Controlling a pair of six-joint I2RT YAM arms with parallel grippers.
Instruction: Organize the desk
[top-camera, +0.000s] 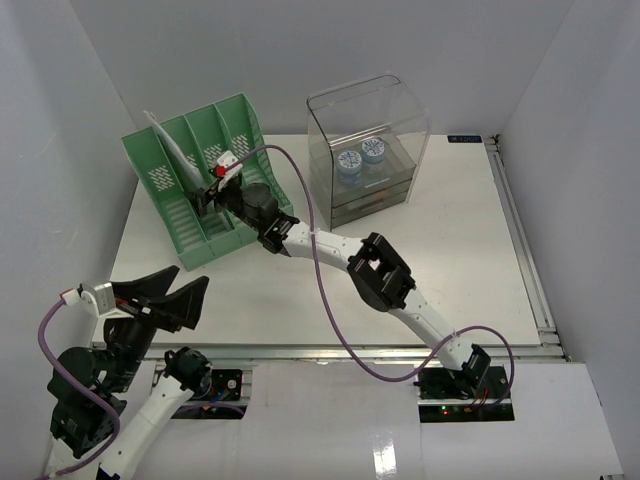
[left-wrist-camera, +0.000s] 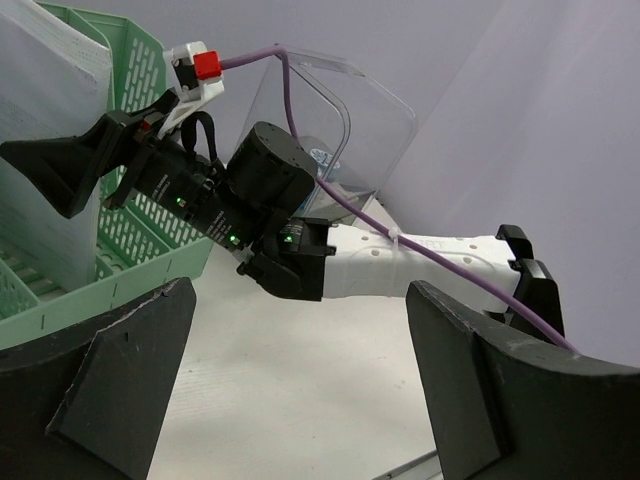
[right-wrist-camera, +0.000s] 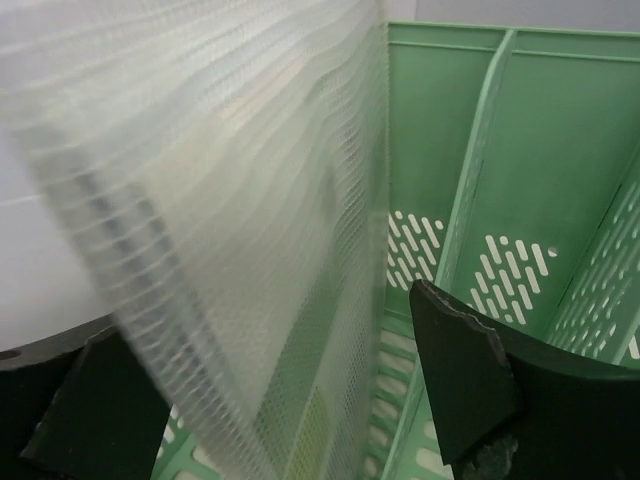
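Observation:
The white desk (top-camera: 460, 260) carries a green slotted file rack (top-camera: 165, 185) at the back left. A translucent mesh folder (top-camera: 168, 148) stands tilted in the rack's second slot from the left. My right gripper (top-camera: 203, 195) reaches into the rack. In the right wrist view it (right-wrist-camera: 265, 340) is open, its jaws wide apart on either side of the folder (right-wrist-camera: 230, 250). My left gripper (top-camera: 190, 278) is open and empty, held above the desk's front left corner. In its own view it (left-wrist-camera: 300, 300) looks over bare desk (left-wrist-camera: 290, 390) toward the right arm.
A clear plastic drawer box (top-camera: 365, 150) stands at the back centre with two blue-and-white round items (top-camera: 360, 156) inside. The right arm (top-camera: 385, 275) stretches diagonally across the desk. A metal rail (top-camera: 400, 352) runs along the front edge.

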